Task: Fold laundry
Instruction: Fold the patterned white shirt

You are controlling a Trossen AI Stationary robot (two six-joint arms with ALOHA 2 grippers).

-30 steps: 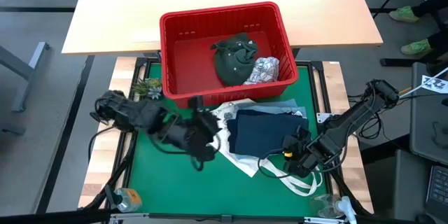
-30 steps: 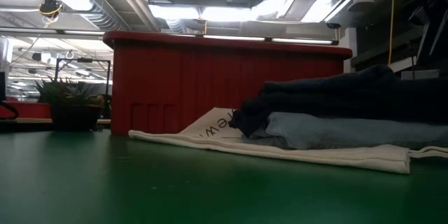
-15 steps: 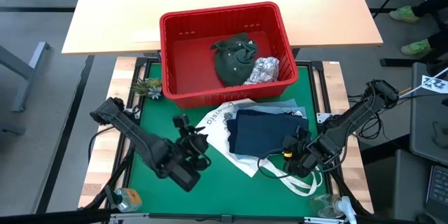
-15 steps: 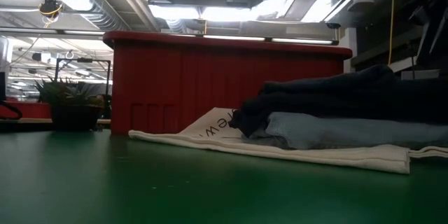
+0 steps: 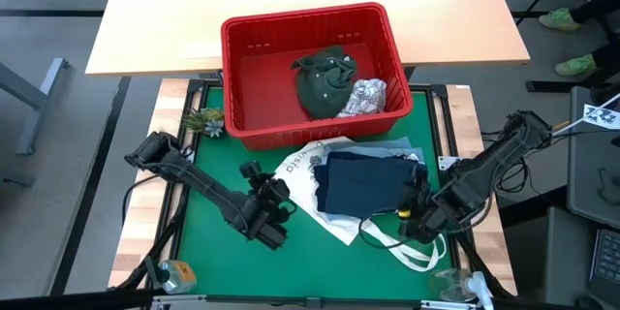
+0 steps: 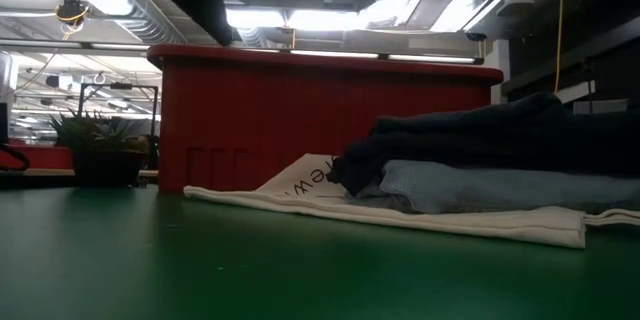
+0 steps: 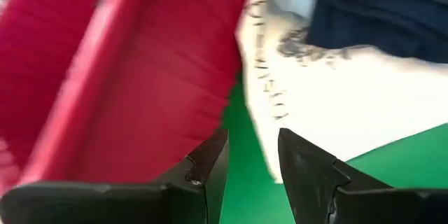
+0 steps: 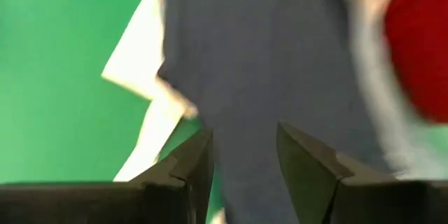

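red slotted plastic basket (image 5: 310,68) as landmark. dark olive green garment (image 5: 323,79) inside basket, white leaf-print garment (image 5: 362,97) beside it in same basket. folded navy blue garment (image 5: 363,182) on light blue denim piece (image 6: 480,186), both on white printed tote bag (image 5: 312,170) just in front of basket. left gripper (image 5: 273,230) hovers over green mat (image 5: 213,257) in front of basket, fingers (image 7: 210,161) apart, empty. right gripper (image 5: 412,215) at navy stack's edge away from basket, fingers (image 8: 192,157) apart, nothing between.
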